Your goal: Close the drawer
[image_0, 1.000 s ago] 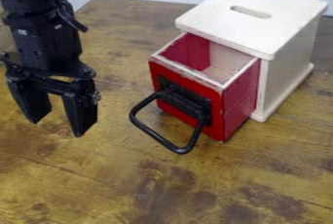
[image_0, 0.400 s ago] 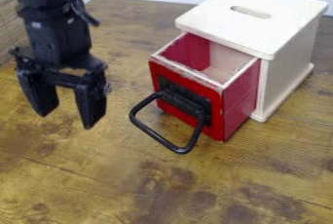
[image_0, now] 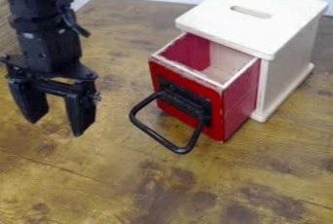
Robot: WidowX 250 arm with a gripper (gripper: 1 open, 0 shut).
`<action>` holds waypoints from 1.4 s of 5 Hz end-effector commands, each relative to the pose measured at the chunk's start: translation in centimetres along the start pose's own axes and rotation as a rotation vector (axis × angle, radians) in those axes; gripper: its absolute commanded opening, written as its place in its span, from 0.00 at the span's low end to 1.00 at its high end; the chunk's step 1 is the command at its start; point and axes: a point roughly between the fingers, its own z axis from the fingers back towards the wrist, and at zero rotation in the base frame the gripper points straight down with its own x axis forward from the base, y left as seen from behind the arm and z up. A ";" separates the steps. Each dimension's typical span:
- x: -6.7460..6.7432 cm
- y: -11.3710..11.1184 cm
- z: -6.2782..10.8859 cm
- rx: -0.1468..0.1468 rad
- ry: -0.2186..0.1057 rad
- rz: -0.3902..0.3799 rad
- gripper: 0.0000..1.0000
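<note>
- Right now the red drawer (image_0: 204, 89) is pulled out, and you can see its pale inside from the top.
- The white box (image_0: 255, 35) is just behind the drawer, and the drawer's back end goes into it.
- The box has a long hole in its top.
- A black plate (image_0: 184, 101) is on the drawer's red front.
- The big black handle (image_0: 166, 133) makes a loop that sticks out in front of the drawer, low and to the left in the view.
- The black hand (image_0: 54, 119) is left of the drawer in the view, well apart from it.
- Its two fingers are wide apart and point down, with nothing between them.
- The brown wood surface (image_0: 124, 184) is under the drawer.
</note>
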 end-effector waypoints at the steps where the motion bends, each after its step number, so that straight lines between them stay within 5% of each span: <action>1: 0.0 0.4 2.4 0.013 -0.070 -0.020 1.00; 5: 0.2 -1.0 2.0 0.038 -0.090 -0.088 1.00; 7: 0.8 0.9 1.2 0.038 -0.096 -0.046 1.00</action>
